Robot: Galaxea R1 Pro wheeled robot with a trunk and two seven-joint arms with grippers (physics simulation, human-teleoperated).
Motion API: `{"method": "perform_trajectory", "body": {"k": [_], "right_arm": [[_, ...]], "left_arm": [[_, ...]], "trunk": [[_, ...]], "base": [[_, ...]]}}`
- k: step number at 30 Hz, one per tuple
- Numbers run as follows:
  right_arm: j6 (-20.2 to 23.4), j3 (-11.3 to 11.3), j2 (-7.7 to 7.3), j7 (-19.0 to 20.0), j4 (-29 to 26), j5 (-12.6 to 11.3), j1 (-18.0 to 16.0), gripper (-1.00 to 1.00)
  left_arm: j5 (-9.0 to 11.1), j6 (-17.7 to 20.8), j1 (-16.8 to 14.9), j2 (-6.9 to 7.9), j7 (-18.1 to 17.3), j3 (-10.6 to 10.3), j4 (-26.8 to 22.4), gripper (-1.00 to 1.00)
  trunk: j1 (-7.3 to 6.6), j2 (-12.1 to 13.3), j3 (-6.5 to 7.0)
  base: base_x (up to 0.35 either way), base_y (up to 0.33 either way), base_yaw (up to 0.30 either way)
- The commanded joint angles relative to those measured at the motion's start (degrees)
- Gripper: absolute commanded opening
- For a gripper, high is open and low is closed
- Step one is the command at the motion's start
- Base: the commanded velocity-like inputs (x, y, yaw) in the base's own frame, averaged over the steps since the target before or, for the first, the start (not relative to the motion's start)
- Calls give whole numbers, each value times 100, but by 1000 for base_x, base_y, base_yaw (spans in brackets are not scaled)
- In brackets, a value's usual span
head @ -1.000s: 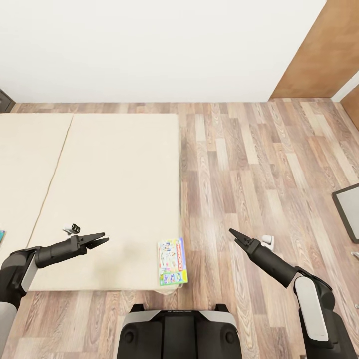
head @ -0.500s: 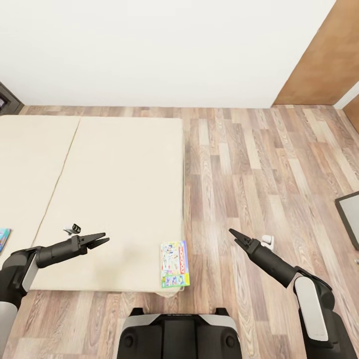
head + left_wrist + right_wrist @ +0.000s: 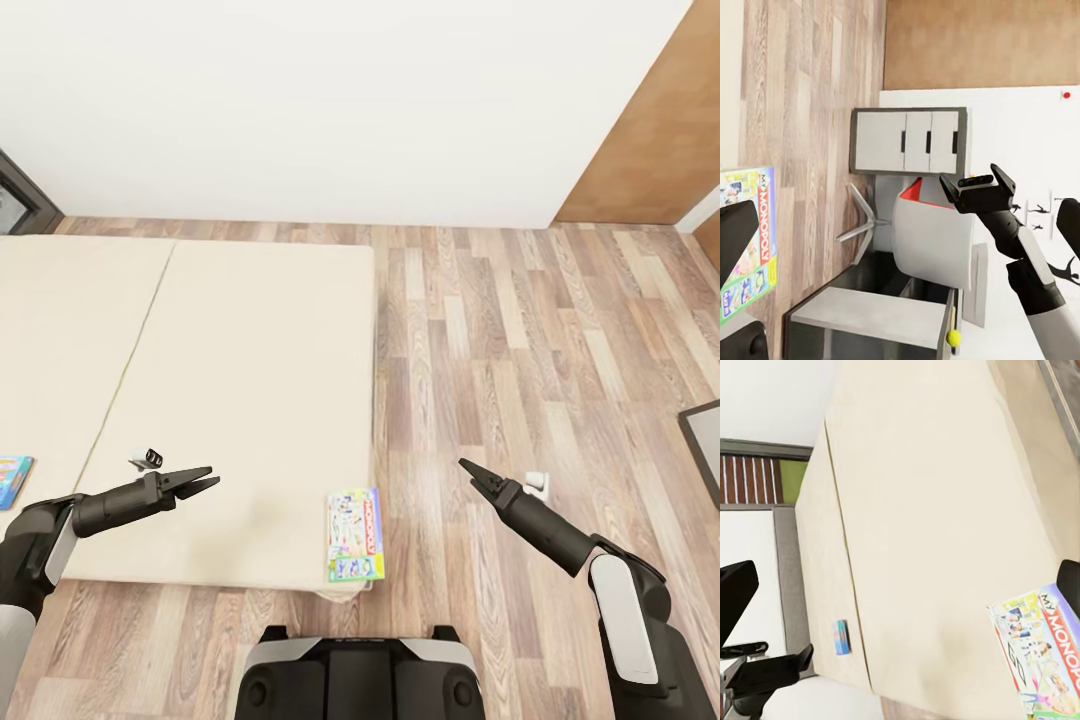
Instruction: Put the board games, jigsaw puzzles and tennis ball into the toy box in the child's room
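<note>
Two pincers empty: left pincer (image 3: 203, 481) open over bed, right pincer (image 3: 465, 466) closed over floor.

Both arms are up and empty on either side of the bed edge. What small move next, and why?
Probably lower the right gripper toward the Monopoly box. The box lies flat at the bed's near corner, between the two arms and nearer the right one. The left gripper hangs open over bare mattress; the small blue box lies farther left.

Small blue board game (image 3: 14, 480) cut by frame edge; lettering perhaps illegible.
</note>
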Motion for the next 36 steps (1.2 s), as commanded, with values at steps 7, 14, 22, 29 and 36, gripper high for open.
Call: {"method": "perform_trajectory", "body": {"k": [7, 14, 22, 29, 36], "right_arm": [[-188, -15, -9, 32, -4, -23, -4, 100], [-291, -15, -9, 32, -3, -54, -4, 100], [-303, -15, -5, 38, 1, -66, -4, 100], [-307, -15, -4, 40, 1, -68, -4, 100], [-307, -15, 2, 40, 1, -68, 0, 100]], "left_arm": [[-3, 61, -2, -1, 7, -5, 1, 100], [-6, 61, -2, -8, 8, -9, 1, 100], [-3, 61, -2, -9, 5, -2, 1, 100], [-16, 61, -2, -9, 11, -1, 1, 100], [-19, 61, -2, -10, 6, -7, 1, 100]], "trunk": [[3, -8, 57], [3, -8, 120], [3, -8, 192], [3, -8, 255], [3, -8, 317]], "base": [[0, 0, 72], [0, 0, 72], [0, 0, 74], [0, 0, 79], [0, 0, 79]]}}
